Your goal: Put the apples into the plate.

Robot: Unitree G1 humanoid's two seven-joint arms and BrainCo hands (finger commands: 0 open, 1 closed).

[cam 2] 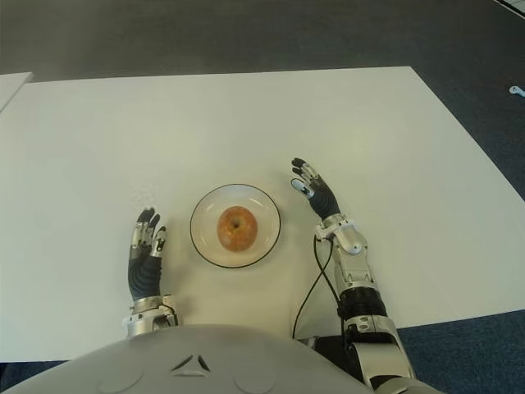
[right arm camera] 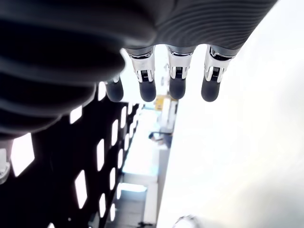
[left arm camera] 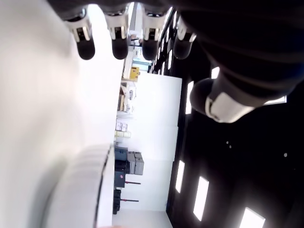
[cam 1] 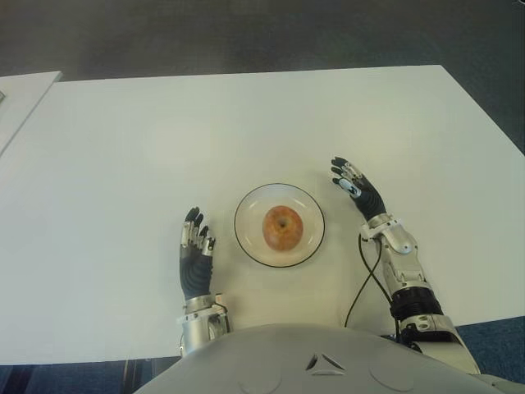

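One red-yellow apple (cam 1: 282, 227) lies in the middle of a clear round plate (cam 1: 248, 215) on the white table (cam 1: 246, 123), near my body. My left hand (cam 1: 197, 235) shows just left of the plate, fingers straight and holding nothing. On the other side, my right hand (cam 1: 346, 180) shows beside the plate's upper right rim, fingers stretched out and empty. Both wrist views show extended fingers (left arm camera: 118, 45) (right arm camera: 176, 85) with nothing between them. No other apple is in view.
A second white table corner (cam 1: 25, 90) shows at the far left. Dark floor (cam 1: 246, 33) lies beyond the table's far edge. A black cable (cam 1: 365, 283) runs along my right forearm.
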